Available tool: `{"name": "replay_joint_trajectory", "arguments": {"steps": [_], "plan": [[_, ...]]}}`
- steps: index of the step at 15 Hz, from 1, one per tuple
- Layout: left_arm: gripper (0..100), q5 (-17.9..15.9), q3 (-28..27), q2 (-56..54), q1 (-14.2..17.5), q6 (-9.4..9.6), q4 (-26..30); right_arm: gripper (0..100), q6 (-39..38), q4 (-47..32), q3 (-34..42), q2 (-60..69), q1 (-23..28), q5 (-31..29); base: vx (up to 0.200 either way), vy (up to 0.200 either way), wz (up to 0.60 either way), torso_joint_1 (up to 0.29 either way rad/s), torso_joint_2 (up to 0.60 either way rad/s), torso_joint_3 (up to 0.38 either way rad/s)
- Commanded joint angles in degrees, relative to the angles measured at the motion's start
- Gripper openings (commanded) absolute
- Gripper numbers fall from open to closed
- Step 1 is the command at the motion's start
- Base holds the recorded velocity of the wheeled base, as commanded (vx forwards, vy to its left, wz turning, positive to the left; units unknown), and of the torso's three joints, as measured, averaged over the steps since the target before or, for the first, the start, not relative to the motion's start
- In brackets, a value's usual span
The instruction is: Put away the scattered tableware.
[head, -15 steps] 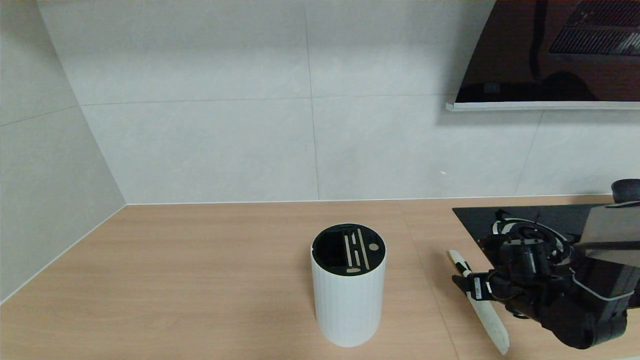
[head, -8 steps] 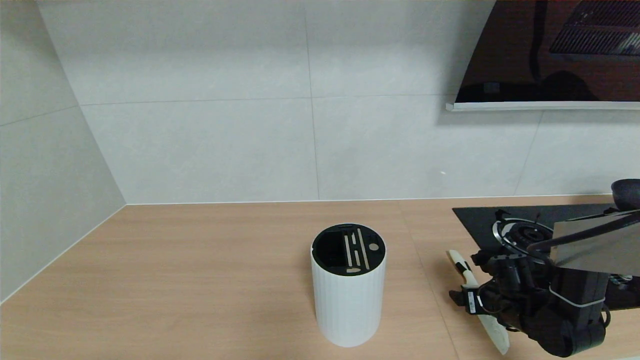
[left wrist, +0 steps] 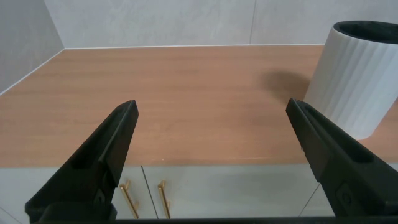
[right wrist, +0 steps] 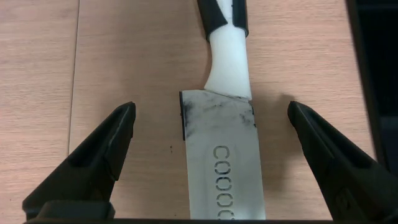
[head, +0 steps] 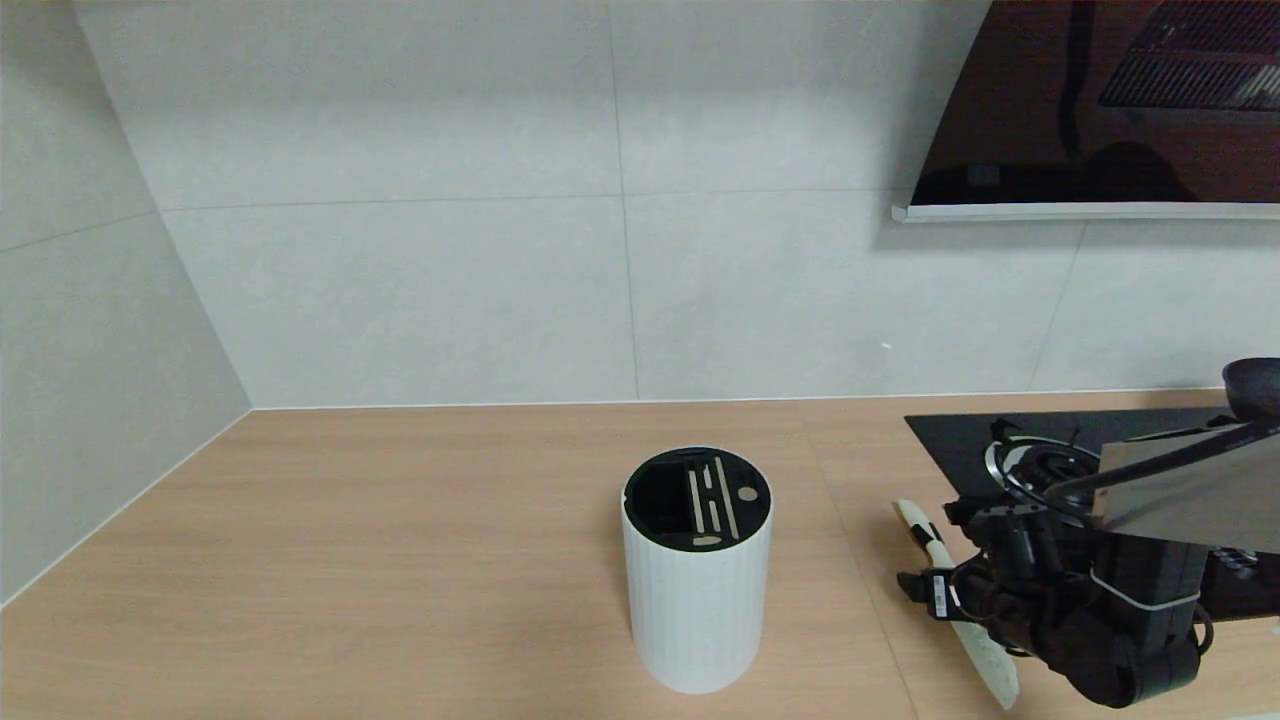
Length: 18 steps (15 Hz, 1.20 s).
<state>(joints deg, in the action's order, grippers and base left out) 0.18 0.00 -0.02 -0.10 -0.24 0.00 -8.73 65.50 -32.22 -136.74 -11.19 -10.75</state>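
Note:
A knife with a white blade (head: pixel 988 660) and a white handle banded in black (head: pixel 922 530) lies flat on the wooden counter, right of a white ribbed holder (head: pixel 697 590) whose black top has slots. My right gripper (head: pixel 942 590) hovers open just above the knife. In the right wrist view, the right gripper (right wrist: pixel 211 113) straddles the blade (right wrist: pixel 221 162) where it meets the handle (right wrist: pixel 227 56), a finger on each side and apart from it. My left gripper (left wrist: pixel 211 111) is open and empty at the counter's front edge, with the holder (left wrist: pixel 357 74) beyond it.
A black cooktop (head: pixel 950 440) with a burner ring (head: pixel 1040 462) lies behind the knife at the right, and a dark range hood (head: pixel 1100 100) hangs above. Tiled walls close the back and left. Bare counter (head: pixel 400 540) stretches left of the holder. Cabinet handles (left wrist: pixel 163 198) show below the edge.
My right arm has turned and lowered a little toward the near part of the knife. The knife and the holder stay put.

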Motion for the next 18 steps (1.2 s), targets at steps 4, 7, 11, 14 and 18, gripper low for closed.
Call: {"name": "replay_joint_trajectory", "arguments": {"steps": [4,7,11,14,18], "plan": [[100,0.08,0.00,0.02,0.01,-0.02,0.00,0,0.20,-0.02,0.32,-0.28,-0.06,0.03,0.000,0.000,0.00,0.000,0.00,0.000],[100,0.08,0.00,0.02,0.01,-0.02,0.00,0,0.29,-0.02,0.32,-0.28,0.03,-0.06,0.000,0.000,0.00,0.000,0.00,0.000],[100,0.08,0.00,0.02,0.01,-0.11,0.00,0,0.20,0.07,2.07,1.83,0.03,0.03,0.000,0.000,0.00,0.000,0.00,0.000],[100,0.08,0.00,0.02,0.01,-0.02,0.00,0,0.55,0.24,4.62,7.45,-0.06,0.56,0.000,0.000,0.00,0.000,0.00,0.000],[100,0.08,0.00,0.02,0.01,0.07,0.00,0,1.17,0.24,6.29,13.96,-0.32,0.21,0.000,0.000,0.00,0.000,0.00,0.000]]}}
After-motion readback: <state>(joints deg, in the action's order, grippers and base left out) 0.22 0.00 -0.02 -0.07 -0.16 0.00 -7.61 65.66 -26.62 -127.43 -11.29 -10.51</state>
